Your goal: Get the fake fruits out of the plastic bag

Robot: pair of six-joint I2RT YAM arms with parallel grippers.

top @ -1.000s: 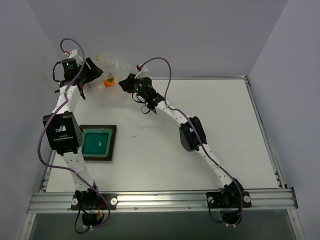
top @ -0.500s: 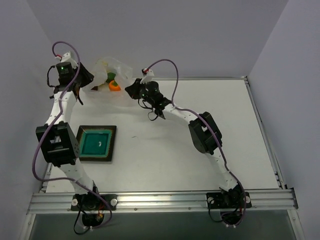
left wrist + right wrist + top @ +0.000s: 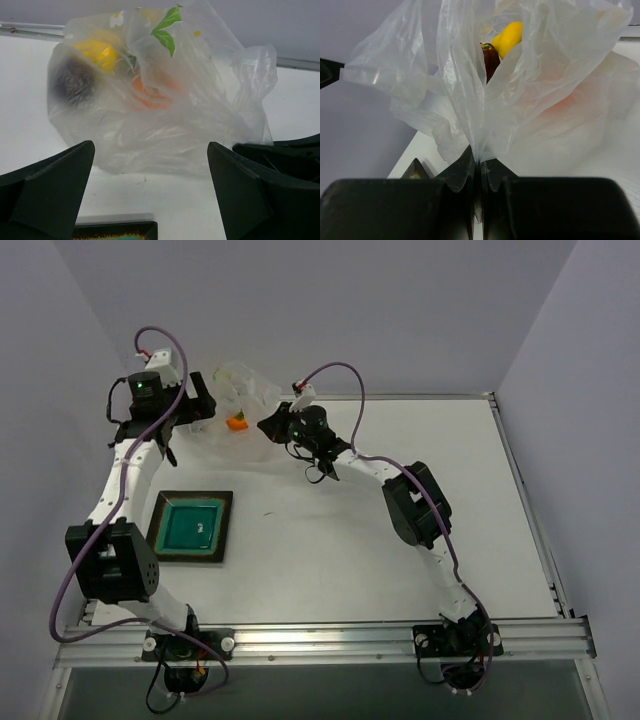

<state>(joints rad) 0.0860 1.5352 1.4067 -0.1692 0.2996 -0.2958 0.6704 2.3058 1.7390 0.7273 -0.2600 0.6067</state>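
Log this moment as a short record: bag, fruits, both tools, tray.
plastic bag: between the two tools, not emptied
fruits: yellow fruit, orange fruit, dark red fruit, all inside the bag
left tool: open, facing the bag, holding nothing
right tool: shut on a fold of the bag
green tray: beside the left arm, apart from the bag

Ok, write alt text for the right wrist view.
The right gripper is shut on a pinched fold of the plastic bag, which rises crinkled and translucent above it. A yellow fruit and a dark red fruit show through a gap at the top; an orange fruit is a blur behind the film at right.
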